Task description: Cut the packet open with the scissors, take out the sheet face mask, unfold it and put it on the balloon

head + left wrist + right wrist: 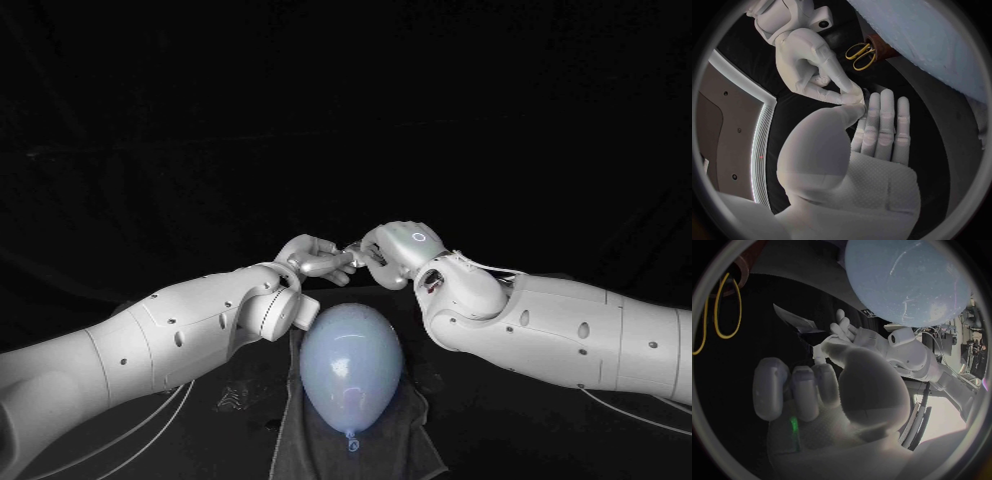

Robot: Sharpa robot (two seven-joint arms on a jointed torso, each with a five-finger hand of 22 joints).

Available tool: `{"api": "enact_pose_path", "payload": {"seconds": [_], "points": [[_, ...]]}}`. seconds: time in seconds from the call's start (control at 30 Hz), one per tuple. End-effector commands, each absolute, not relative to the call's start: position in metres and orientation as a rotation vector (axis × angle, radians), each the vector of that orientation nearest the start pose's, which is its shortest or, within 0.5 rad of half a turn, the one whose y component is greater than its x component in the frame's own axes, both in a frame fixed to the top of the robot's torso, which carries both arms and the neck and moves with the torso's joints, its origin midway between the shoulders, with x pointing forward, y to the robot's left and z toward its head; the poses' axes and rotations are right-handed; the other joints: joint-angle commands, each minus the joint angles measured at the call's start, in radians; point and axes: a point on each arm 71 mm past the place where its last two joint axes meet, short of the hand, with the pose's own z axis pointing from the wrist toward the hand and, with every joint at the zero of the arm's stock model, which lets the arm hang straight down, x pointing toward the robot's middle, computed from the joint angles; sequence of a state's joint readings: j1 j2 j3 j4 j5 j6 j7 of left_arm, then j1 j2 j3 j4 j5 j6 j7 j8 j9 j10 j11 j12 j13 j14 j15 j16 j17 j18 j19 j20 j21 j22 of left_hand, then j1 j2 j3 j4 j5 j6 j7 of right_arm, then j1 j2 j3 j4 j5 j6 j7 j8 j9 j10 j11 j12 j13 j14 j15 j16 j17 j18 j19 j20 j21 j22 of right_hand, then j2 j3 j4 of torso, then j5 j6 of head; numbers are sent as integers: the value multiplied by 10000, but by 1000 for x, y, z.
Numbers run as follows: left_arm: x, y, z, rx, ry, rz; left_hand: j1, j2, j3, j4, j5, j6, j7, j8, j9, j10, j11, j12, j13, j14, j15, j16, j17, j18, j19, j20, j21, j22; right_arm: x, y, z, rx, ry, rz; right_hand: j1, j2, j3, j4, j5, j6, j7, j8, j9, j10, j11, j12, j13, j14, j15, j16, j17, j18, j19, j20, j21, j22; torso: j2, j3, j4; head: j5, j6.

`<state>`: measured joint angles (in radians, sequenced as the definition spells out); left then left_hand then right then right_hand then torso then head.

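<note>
The pale blue balloon lies on a dark cloth near the table's front. Just behind it my two hands meet. My left hand keeps its fingers straight, with the thumb pressed in beside them. A thin grey packet sticks out from that pinch. My right hand reaches in, and its fingertips touch the left thumb's tip. Whether it grips the packet is hidden. The yellow-handled scissors stand in a brown holder beyond the hands.
The balloon lies close beside both hands. The scissors' yellow loops hang to the far side of my right hand. Both forearms flank the cloth.
</note>
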<state>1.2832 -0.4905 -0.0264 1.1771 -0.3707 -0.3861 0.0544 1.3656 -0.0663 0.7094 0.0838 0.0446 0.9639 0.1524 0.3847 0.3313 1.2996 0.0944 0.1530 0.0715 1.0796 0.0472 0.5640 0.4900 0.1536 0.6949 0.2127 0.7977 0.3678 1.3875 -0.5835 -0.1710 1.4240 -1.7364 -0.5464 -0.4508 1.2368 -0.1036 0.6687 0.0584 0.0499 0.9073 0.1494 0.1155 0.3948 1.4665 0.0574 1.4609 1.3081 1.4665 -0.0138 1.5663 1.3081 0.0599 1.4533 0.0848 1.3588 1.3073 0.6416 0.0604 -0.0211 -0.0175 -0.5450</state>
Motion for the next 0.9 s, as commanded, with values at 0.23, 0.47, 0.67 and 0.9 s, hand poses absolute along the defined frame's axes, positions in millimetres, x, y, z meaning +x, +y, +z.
{"api": "enact_pose_path", "payload": {"seconds": [0.23,0.47,0.67,0.9], "points": [[556,118,-158,-8047,16348,-12621,-49,99,224,-144,30,40,26,45,451,106,-70,-65,-12,-16,-47,-14,-15,191,-105,28,75,25,522,-107,-125,-2094,13486,4188,-167,-548,-454,111,-19,-304,122,-251,-141,460,162,-112,1857,1043,164,45,2627,-76,-45,181,-133,1593,13,-17,7,-36,23],[555,117,-158,-7943,16360,-12733,-57,105,224,-146,29,34,29,44,455,98,-66,-75,-14,-26,-43,-18,-17,187,-122,32,85,33,525,-104,-127,-2110,13695,4222,-63,-713,-629,92,-18,-394,139,-337,-205,404,182,-198,1803,1043,187,45,2627,-60,-75,220,-197,1573,7,-9,1,-47,30],[555,116,-157,-7827,16356,-12778,-64,116,224,-146,28,31,32,44,458,92,-62,-84,-16,-35,-39,-22,-18,183,-138,36,93,39,525,-101,-128,-2231,13909,4328,25,-736,-671,65,-17,-432,125,-371,-231,392,175,-211,1794,1043,188,45,2627,-51,-92,230,-232,1562,9,-8,-1,-47,34],[555,116,-157,-7742,16294,-12763,-75,141,223,-143,25,22,34,45,467,81,-56,-99,-18,-53,-30,-30,-21,176,-165,44,108,52,524,-98,-131,-2518,14296,4532,300,-709,-704,-58,-17,-330,39,-342,-247,382,110,-210,1794,1043,139,45,2627,-36,-119,217,-287,1548,0,1,-10,-49,16]]}}
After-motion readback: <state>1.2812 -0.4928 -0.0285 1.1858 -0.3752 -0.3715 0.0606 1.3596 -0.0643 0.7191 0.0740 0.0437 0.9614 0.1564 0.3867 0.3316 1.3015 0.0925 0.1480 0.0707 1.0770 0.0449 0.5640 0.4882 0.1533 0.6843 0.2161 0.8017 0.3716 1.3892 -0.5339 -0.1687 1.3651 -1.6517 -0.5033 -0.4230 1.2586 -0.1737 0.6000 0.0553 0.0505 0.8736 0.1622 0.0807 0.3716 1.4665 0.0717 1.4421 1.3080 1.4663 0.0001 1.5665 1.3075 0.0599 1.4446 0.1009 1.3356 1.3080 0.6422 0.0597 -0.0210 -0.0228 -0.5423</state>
